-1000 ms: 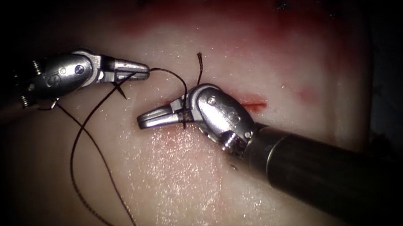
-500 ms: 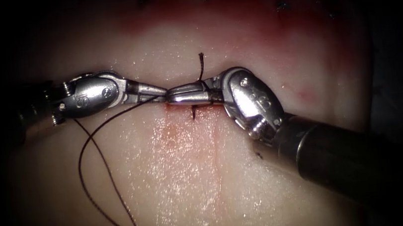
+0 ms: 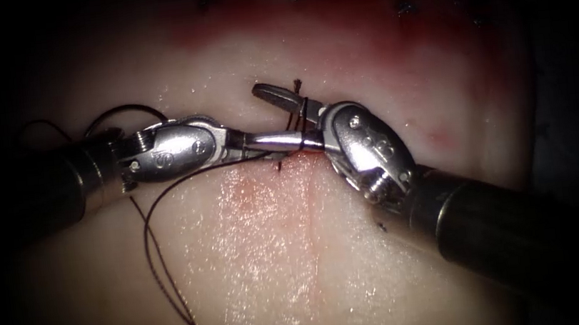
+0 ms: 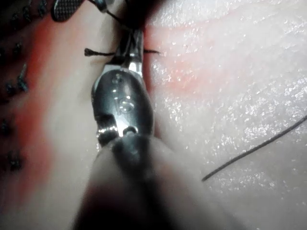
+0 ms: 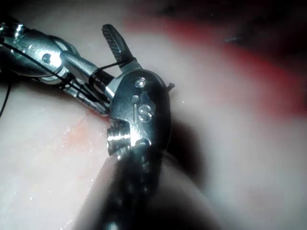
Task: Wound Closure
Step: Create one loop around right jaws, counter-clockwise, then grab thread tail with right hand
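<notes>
1. Over the cut (image 3: 309, 214) in the tissue (image 3: 259, 288), the two tools met tip to tip, just above a dark stitch on the cut line.
2. The left tool (image 3: 246, 147) came in from the left side of the cut. Its jaws lay close together, apparently closed on the thread (image 3: 150, 234).
3. From there the thread ran down and to the left across the tissue in long slack curves.
4. The right tool (image 3: 263, 118) had its jaws spread wide and gripped nothing. One jaw was raised and the other lay level along the left tool's tip.
5. Thread crossed the right tool near its hinge, and a short frayed thread end (image 3: 294, 84) stood up beside the raised jaw.
6. Where the needle was could not be told.
7. Red fluid (image 3: 348, 38) stained the far tissue, well apart from the tools.
8. To my judgement, good work here called for three things:
   - closing the open jaws on thread alone, not on the other tool's tip;
   - keeping any pull level with the tissue surface;
   - keeping the slack strand from snagging on either wrist.
</notes>
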`<state>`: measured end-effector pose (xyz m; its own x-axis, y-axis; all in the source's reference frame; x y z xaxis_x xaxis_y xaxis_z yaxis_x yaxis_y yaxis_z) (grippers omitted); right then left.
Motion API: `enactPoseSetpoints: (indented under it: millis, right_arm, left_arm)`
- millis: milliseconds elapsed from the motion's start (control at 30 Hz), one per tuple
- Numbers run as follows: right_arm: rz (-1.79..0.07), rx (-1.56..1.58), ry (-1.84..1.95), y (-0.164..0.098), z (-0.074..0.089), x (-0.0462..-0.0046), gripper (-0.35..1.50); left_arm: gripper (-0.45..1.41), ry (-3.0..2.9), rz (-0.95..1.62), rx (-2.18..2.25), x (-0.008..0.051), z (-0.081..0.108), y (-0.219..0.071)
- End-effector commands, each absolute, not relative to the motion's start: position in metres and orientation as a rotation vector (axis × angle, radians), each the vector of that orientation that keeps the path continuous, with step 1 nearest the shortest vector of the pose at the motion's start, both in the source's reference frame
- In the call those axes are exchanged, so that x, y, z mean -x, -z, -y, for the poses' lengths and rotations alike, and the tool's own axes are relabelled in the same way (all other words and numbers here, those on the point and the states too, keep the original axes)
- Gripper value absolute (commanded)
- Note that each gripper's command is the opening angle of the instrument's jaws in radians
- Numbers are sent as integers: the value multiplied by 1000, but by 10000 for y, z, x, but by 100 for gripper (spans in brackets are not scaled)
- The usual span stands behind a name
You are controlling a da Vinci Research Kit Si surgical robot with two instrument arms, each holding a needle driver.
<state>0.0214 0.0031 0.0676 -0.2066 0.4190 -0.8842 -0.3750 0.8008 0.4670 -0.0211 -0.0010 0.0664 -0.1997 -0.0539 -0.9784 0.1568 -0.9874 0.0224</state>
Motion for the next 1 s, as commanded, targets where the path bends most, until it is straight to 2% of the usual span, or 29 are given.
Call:
enactPoseSetpoints:
  millis: [33,167,267,400,600,933,1000]
  right_arm:
    - [-1620,-28,-726,-681,-31,-221,108]
    - [-1568,2,-785,-688,-27,-221,106]
    - [-1528,16,-852,-693,-24,-218,94]
    - [-1508,9,-994,-696,-21,-217,96]
    - [-1472,-7,-1144,-699,-19,-216,76]
    - [-1330,-28,-1333,-718,2,-213,84]
    - [-1286,-30,-1374,-725,7,-212,98]
  left_arm:
    - [-35,2324,-121,-1900,216,6,-667]
    - [-35,2338,-104,-1914,212,9,-662]
    - [-35,2363,-77,-1914,208,12,-656]
    - [-35,2414,-48,-1890,203,14,-647]
    - [-35,2428,-16,-1886,206,15,-645]
    - [-35,2442,-6,-1883,213,1,-655]
    - [-35,2443,-6,-1883,214,0,-655]
